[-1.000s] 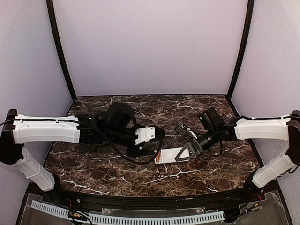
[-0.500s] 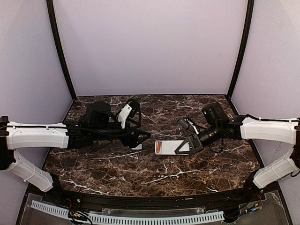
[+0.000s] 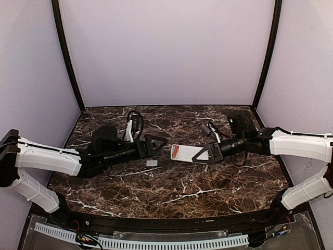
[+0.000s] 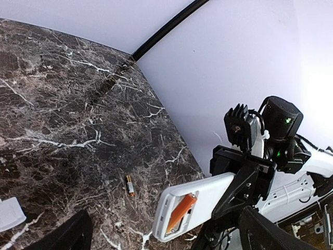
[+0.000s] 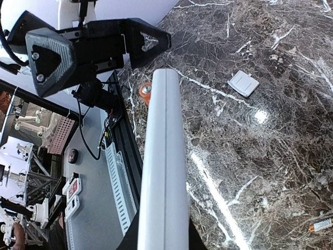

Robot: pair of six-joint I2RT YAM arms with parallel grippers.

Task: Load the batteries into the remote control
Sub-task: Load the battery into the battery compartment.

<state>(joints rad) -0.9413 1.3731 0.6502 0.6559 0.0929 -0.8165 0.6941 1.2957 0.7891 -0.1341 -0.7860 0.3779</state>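
Dark marble-pattern tabletop [image 3: 171, 192]: slim white rectangular plastic remote control [image 3: 183, 152] sits mid-table, raised off the surface, right end in the right gripper [image 3: 202, 154]. Orange-red cylindrical battery [image 4: 181, 212] is in the bay at the remote control's left end. Left gripper [image 3: 162, 147] is just left of that end, not touching. Small white rectangular plastic cover [image 3: 151, 163] lies flat on the tabletop, in front of the left gripper. Small dark-and-gold cylindrical battery [image 4: 129, 185] lies on the tabletop beside the remote control, well apart from the cover.

I'm seeing the white remote control [image 4: 200, 200] hanging tilted above the tabletop [image 4: 62, 104], an orange-red battery [image 4: 182, 212] sitting in its open bay; a second battery [image 4: 129, 185] is lying loose nearby.
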